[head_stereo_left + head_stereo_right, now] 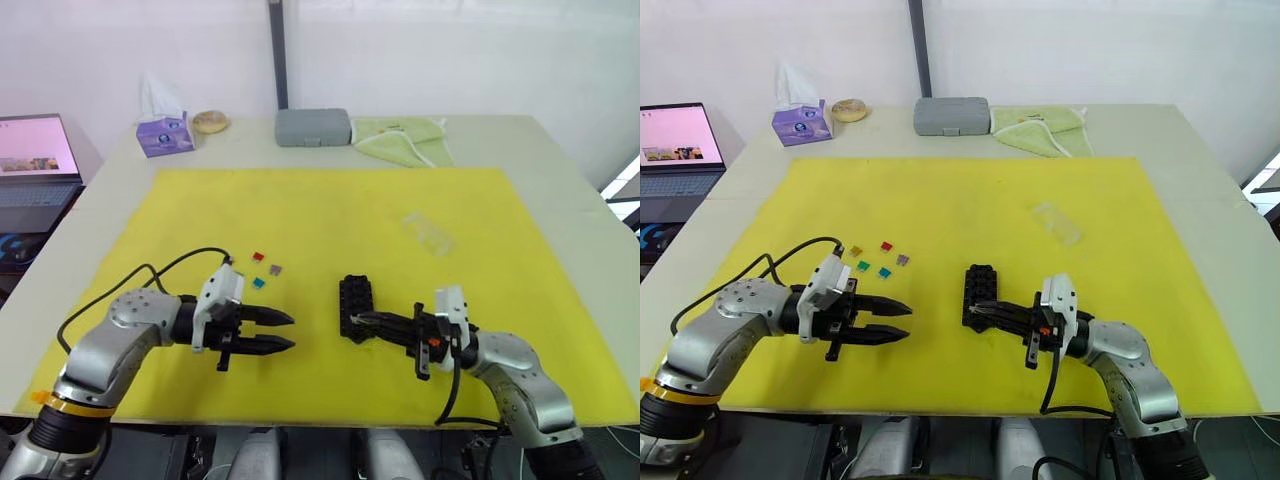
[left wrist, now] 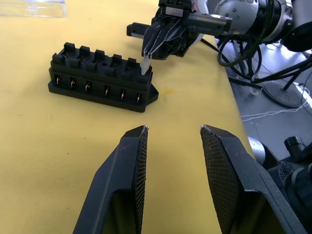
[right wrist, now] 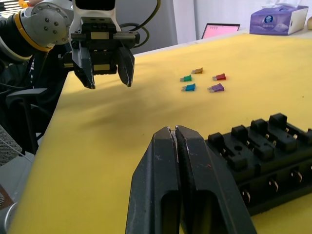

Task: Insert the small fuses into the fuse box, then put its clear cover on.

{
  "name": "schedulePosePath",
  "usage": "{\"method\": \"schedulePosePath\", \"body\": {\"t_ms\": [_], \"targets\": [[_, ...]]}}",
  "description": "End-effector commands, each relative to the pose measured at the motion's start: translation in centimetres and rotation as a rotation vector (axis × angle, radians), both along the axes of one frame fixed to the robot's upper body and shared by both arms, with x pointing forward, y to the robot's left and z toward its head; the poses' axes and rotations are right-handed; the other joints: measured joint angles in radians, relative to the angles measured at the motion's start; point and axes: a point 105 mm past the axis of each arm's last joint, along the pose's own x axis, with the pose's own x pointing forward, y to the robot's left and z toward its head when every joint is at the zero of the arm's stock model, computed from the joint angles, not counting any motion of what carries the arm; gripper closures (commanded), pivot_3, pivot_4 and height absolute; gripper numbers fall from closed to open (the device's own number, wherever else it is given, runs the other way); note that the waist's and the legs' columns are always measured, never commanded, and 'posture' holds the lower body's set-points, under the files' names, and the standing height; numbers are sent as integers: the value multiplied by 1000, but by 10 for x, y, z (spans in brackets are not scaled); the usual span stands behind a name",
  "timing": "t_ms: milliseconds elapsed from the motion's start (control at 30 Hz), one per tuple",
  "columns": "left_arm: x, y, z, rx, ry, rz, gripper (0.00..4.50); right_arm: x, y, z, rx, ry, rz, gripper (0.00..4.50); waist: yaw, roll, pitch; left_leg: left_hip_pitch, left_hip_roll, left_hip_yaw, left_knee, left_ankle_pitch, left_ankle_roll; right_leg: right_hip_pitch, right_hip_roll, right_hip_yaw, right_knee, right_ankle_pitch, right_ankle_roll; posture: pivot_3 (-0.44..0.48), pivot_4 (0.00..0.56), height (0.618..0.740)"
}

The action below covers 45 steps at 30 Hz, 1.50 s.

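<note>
Right pincer (image 1: 975,309) at fuse box (image 1: 978,293) edge

The black fuse box (image 1: 980,291) lies flat on the yellow mat, slots up, apparently with a grey fuse (image 2: 144,66) held in the right pincer at its near end. To its left sit five loose fuses (image 1: 877,259): yellow, red, green, teal, purplish. The clear cover (image 1: 1057,223) lies well apart, farther back to the right.
</note>
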Motion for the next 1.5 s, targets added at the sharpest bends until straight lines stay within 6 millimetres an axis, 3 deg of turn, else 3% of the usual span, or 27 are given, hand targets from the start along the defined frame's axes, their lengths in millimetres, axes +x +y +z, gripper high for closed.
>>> {"method": "schedulePosePath", "body": {"t_ms": [33, 867, 967, 1100, 1500], "targets": [[-2, -4, 4, 4, -17, -27, 2688, -1, -1, 5, 3, -27, 6, 4500, 1, 0, 0, 0, 0, 0, 0, 0, 0, 0, 0, 0, 0, 0, 0, 0, 150, 740], [0, -7, 3, -8, -3, -7, 2688, 2, -8, -5, -89, -73, 20, 4500, 1, 0, 0, 0, 0, 0, 1, 0, 0, 1, 0, 0, 0, 0, 0, 0, 150, 740], [0, -7, 3, -7, 0, -3, 2643, 3, -8, -3, -84, -82, 16, 3486, 1, 0, 0, 0, 0, 0, 1, 0, 0, 1, 0, 0, 0, 0, 0, 0, 150, 740], [2, -6, 3, -14, 12, 14, 2643, 4, -9, 2, -76, -97, 7, 1572, 0, 0, 0, 0, 0, 0, 1, 0, 0, 1, 0, 0, 1, 0, 0, 0, 150, 740], [1, -7, 2, -16, 38, -4, 2643, 11, -20, 37, -70, -158, -37, 1572, 0, 0, 0, 0, 0, 0, 1, 0, 0, 1, 0, 0, 1, 0, 0, 0, 150, 740]]}}
